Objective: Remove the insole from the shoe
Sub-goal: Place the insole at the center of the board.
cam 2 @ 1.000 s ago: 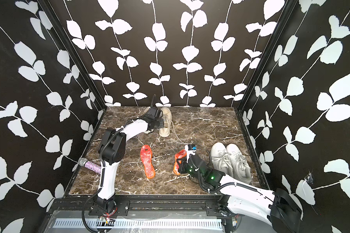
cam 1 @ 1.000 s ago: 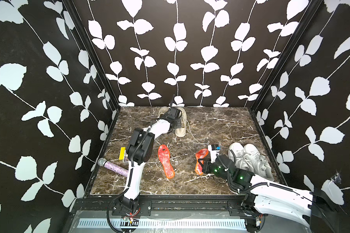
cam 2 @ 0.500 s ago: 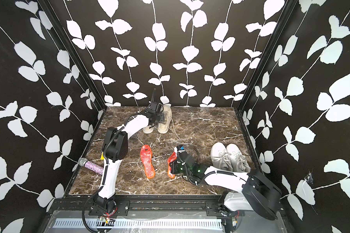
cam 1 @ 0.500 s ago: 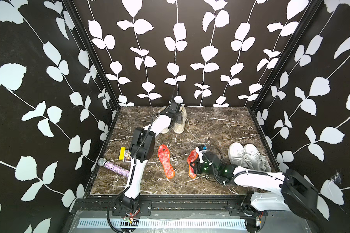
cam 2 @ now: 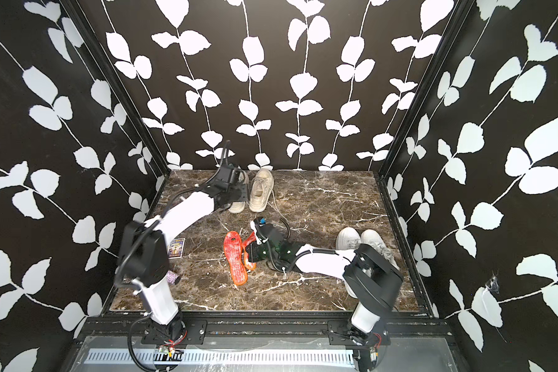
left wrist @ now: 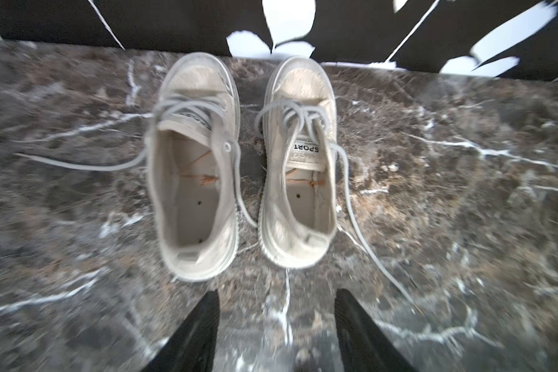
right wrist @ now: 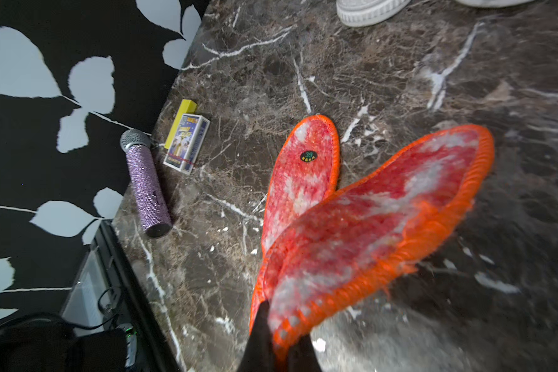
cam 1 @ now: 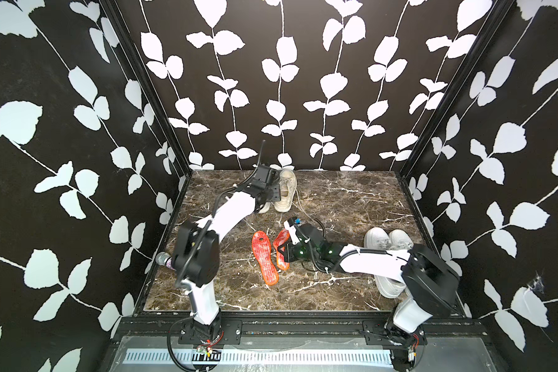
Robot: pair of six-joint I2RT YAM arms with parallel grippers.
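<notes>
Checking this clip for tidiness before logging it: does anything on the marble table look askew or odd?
Mildly. The red, orange-edged fabric insole pinched in the right hand hangs tilted, crossing over its flat-lying twin. Grey laces of the beige canvas sneakers trail loose over the marble tabletop, and orange threads lie inside both.

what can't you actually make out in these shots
- white sneakers: partly behind the right arm, both top views.
- microphone: mostly behind the left arm, both top views.
- card box: print too small, right wrist view.
- held insole: gripped end covered by the right fingers, blurred, right wrist view.
</notes>
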